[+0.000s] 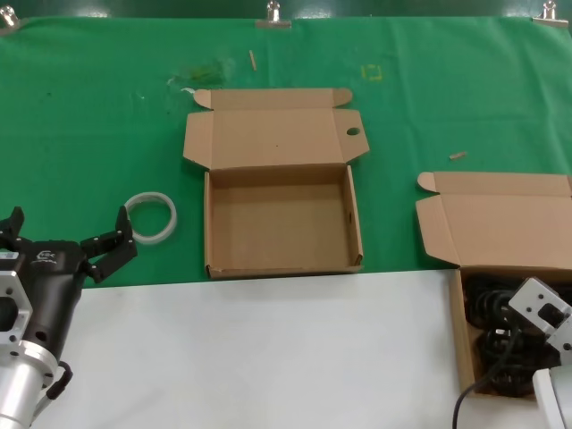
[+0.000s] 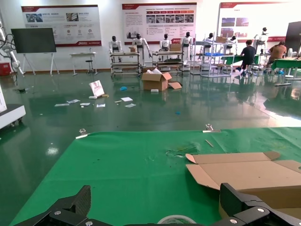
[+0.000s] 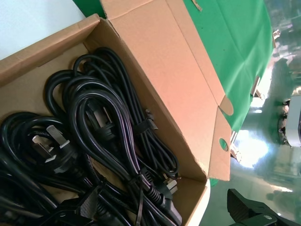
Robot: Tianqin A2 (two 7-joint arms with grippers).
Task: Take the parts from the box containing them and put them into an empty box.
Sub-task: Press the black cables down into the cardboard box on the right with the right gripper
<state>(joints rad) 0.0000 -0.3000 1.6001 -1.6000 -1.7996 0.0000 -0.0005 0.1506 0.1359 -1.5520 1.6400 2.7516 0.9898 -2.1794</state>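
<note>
At 8 o'clock on the worktop [image 1: 268, 349], left claw [image 1: 63, 234] hovering with fingers spread wide, nothing held, white ring [image 1: 152, 217] just beside its tip. At centre, empty box [image 1: 281, 223] lying open, lid flap back toward 12, holed tab [image 1: 354, 134] at its 1 o'clock. At 4 o'clock, full box [image 1: 487, 228] with black cord coils [image 3: 101, 141] and plugs packed inside. Right claw [image 3: 256, 212] low over that box; cannot tell whether open or closed.
</note>
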